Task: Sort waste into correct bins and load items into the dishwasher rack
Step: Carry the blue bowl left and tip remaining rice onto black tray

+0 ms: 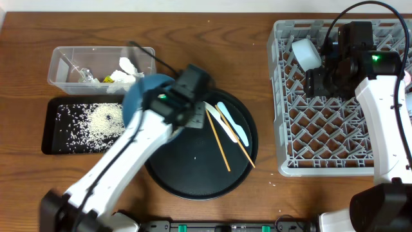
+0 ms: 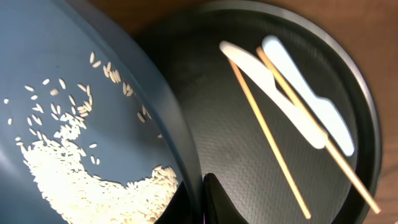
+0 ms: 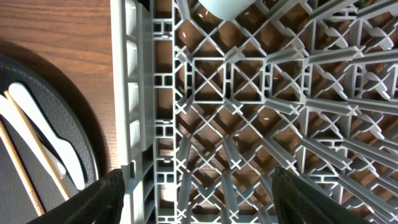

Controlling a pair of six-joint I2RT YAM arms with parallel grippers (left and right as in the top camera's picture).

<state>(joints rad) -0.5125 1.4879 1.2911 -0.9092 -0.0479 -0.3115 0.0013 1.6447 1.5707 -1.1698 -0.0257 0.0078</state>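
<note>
Though only the wrist view shows its rice (image 2: 81,186), left gripper (image 2: 198,200) pinches blue bowl (image 2: 93,43); right gripper (image 3: 208,202) gapes.

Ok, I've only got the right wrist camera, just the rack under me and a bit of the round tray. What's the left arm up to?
Observer: The left gripper is shut on the rim of the blue bowl, at the left edge of the round tray.
Operator: Is that bowl empty?
Observer: No, the left wrist view shows rice grains lying inside it.
Operator: Where's the bin for them?
Observer: A shallow black tray with rice spread in it lies left of the bowl, on the near side of the clear tub.
</note>
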